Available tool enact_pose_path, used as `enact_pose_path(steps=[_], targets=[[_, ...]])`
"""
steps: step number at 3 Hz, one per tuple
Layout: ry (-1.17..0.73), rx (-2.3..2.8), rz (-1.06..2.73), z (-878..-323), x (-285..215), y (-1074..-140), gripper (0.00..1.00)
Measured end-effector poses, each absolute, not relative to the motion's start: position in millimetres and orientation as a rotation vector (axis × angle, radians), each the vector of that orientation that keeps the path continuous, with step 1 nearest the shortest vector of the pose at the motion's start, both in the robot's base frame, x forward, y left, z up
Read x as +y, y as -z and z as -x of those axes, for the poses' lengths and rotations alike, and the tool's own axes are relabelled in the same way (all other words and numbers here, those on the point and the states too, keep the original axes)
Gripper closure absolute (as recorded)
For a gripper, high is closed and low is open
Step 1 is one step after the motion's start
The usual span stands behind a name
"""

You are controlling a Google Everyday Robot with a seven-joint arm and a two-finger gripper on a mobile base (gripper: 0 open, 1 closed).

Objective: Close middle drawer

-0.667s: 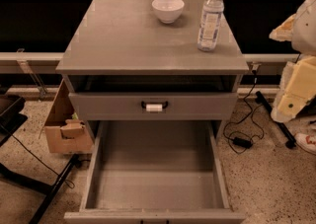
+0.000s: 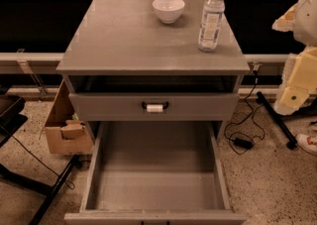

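Note:
The middle drawer (image 2: 154,189) is pulled far out of the grey cabinet (image 2: 124,40) and is empty; its flat front (image 2: 99,217) lies at the bottom edge of the camera view. Above it, the top drawer (image 2: 99,106), whose black handle (image 2: 155,106) carries a white tag, stands slightly open. My gripper (image 2: 290,18) is at the right edge on the cream-coloured arm (image 2: 297,78), level with the cabinet top, well to the right of both drawers and touching nothing.
A white bowl (image 2: 168,9) and a clear water bottle (image 2: 211,18) stand on the cabinet top. A cardboard box (image 2: 64,130) sits left of the cabinet. A black cable and adapter (image 2: 242,142) lie on the floor to the right. Black stand legs (image 2: 44,189) are at the lower left.

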State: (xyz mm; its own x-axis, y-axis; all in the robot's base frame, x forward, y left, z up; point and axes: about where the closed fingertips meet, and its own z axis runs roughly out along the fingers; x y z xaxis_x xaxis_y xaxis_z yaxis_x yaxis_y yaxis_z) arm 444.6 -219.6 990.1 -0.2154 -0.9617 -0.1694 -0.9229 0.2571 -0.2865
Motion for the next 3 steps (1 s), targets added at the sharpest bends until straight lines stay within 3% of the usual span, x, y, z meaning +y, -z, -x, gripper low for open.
enact_pose_path(steps=[1,3], targets=[[0.244,2.208,1.747,-441,-227,-979,0.00],[0.312,2.343,1.813,-401,-282,-847,0.00]])
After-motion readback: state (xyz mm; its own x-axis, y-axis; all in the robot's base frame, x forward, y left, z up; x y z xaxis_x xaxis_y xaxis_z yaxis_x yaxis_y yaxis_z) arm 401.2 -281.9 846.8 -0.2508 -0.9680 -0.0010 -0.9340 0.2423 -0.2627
